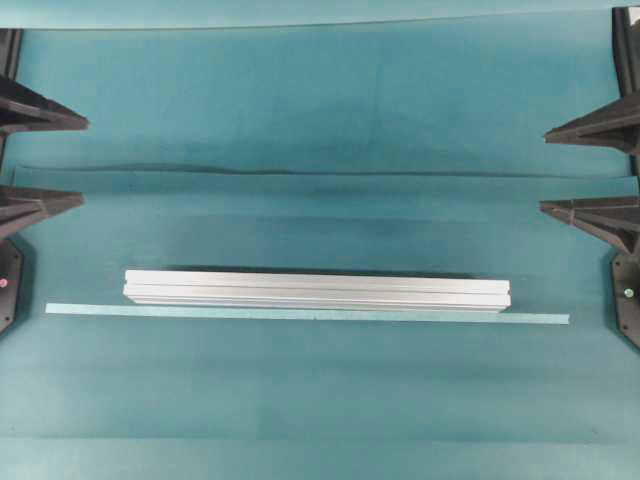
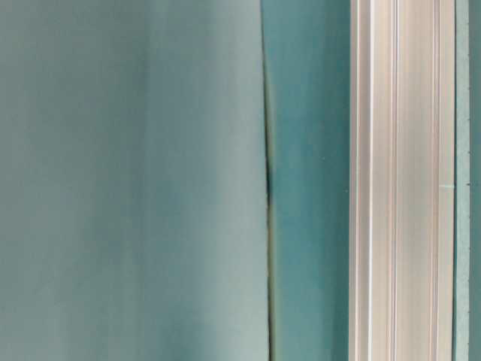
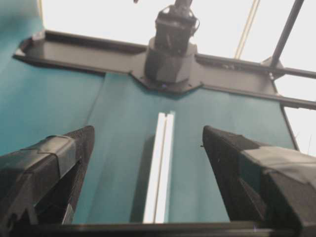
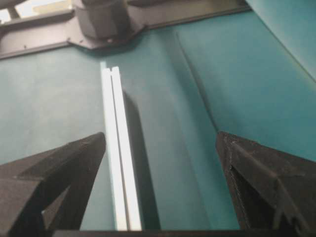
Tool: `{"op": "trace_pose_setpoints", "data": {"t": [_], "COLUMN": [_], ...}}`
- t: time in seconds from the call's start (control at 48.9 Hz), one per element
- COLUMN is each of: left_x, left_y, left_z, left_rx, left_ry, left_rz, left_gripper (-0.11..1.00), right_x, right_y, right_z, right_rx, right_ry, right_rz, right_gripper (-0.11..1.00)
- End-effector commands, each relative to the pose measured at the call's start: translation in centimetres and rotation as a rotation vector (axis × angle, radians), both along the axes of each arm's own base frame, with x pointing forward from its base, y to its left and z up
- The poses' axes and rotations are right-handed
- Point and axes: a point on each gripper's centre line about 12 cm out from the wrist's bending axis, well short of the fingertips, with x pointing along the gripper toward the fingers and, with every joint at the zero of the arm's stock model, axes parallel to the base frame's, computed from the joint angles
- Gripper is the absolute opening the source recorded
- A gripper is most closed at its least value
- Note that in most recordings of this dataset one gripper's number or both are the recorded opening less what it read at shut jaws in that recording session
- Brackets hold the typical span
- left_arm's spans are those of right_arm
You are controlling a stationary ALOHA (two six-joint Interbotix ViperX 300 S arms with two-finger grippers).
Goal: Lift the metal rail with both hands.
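While both sets of jaws stand wide apart, centre the rail (image 1: 317, 291) between them near each end before closing evenly.

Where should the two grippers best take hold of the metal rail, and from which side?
Probably near each end of the rail, one gripper per end, coming from above with fingers across its narrow width. It lies flat, long and straight, so two spread grips should keep it level.

Left gripper (image 1: 60, 160) at 9 o'clock edge of the overhead view, jaws spread wide, fingertips pointing toward 3 o'clock. Right gripper (image 1: 562, 170) at 3 o'clock edge, jaws equally wide, pointing toward 9 o'clock. Neither holds anything.
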Motion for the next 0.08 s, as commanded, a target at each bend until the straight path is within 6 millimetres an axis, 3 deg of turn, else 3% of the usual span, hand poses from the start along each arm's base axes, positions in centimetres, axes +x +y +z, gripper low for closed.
{"op": "trace_pose_setpoints", "data": {"t": [0.0,0.061], "left_x": [-0.08,-0.12], "left_y": [0.05,0.05], "left_z": [0.50,0.46], "left_rx": [0.005,0.005], "left_ry": [-0.018,-0.018], "left_rz": [0.003,0.003], "left_gripper": [0.96,0.96], "right_x": [0.06,0.06], "right_y": [-0.10,-0.12], "right_z": [0.06,-0.07], "right_rx": [0.007,0.007], "right_ry": [-0.004,-0.001], "right_rz": [-0.006,-0.008], "right_gripper": [0.93,0.93]}}
